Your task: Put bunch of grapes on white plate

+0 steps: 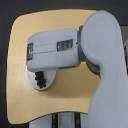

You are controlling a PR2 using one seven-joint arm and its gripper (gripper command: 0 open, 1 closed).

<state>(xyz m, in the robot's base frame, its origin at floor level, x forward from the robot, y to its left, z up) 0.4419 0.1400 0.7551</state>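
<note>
Robot arm (97, 55) over wooden table (60, 95).
Bunch of grapes (40, 79) lies on white plate (49, 84); gripper state hidden (cannot tell).

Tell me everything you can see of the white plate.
The white plate is round, flat and looks smooth, lying level on the wooden table toward the exterior view's left. The robot's grey arm hides its upper part, so only the lower portion shows. A dark object sits over it; that is the grapes.
</note>
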